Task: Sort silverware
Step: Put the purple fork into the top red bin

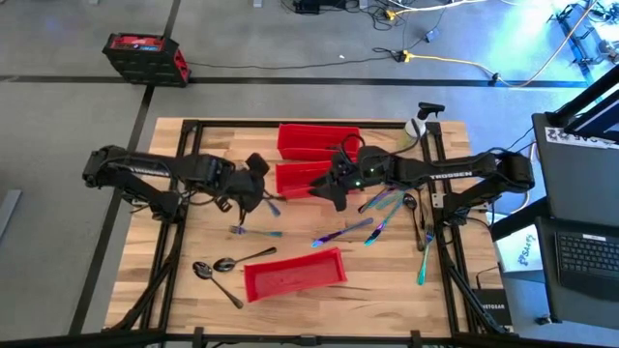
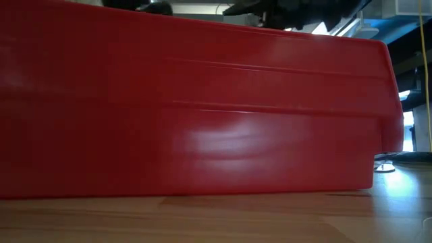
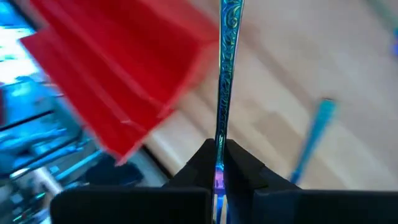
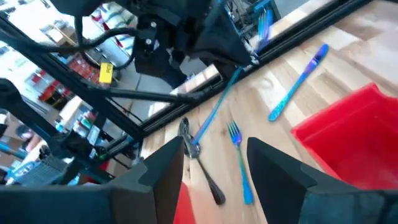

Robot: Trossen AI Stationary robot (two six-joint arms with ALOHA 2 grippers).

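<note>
A light wooden table [image 1: 193,246] with a black metal frame is seen from above, with 2 dark robot arms reaching in from either side. The left gripper [image 1: 253,189] is clenched on the handle of a slim iridescent blue-teal piece of silverware [image 3: 225,87], held off the table near the middle; the left wrist view shows the ornate handle pinched between the 2 dark fingers [image 3: 242,165], but the working end is out of sight, so its type cannot be told. The right gripper [image 1: 334,188] hangs just beside the middle long red plastic bin [image 1: 295,178], its fingers [image 4: 283,171] spread apart with nothing between them. A second long red plastic bin [image 1: 314,140] lies behind that one, toward the far edge, and a third long red plastic bin [image 1: 293,275] sits near the front edge; in the low view its wall fills nearly the whole picture. 2 dark bronze spoons [image 1: 215,269] lie side by side just left of the front bin. 2 iridescent blue pieces [image 1: 256,232] lie under the left gripper. A loose cluster of iridescent blue-purple cutlery [image 1: 372,217] is scattered on the table under the right arm, and 1 teal piece [image 1: 424,263] lies by the right frame rail. Through the right wrist view, an iridescent blue fork [image 4: 239,158] and a teal handle [image 4: 298,81] rest on the wood.
</note>
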